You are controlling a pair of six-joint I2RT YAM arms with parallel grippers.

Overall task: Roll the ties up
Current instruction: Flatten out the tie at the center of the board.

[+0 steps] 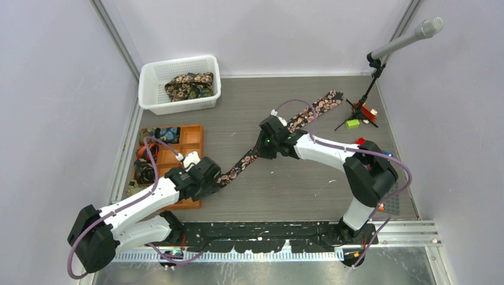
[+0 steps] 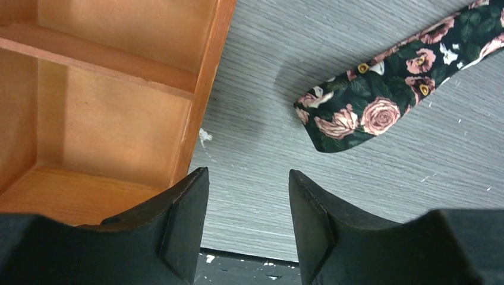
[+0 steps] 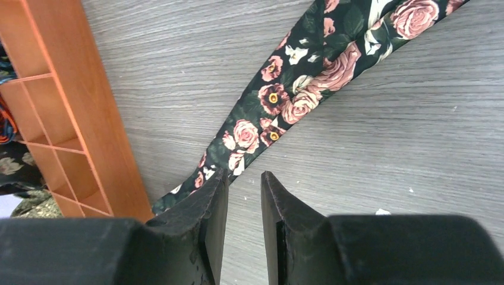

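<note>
A black tie with pink-cream flowers lies flat in a diagonal across the table, its narrow end near the orange tray. My left gripper is open and empty, just short of that narrow tip; the left wrist view shows the tip ahead and to the right of the gripper. My right gripper hovers over the tie's middle. In the right wrist view the gripper is slightly open and holds nothing, and the tie runs beside its left finger.
A white mesh basket at the back left holds more ties. The tray's left compartments hold rolled ties. A microphone stand and small red and green items stand at the back right.
</note>
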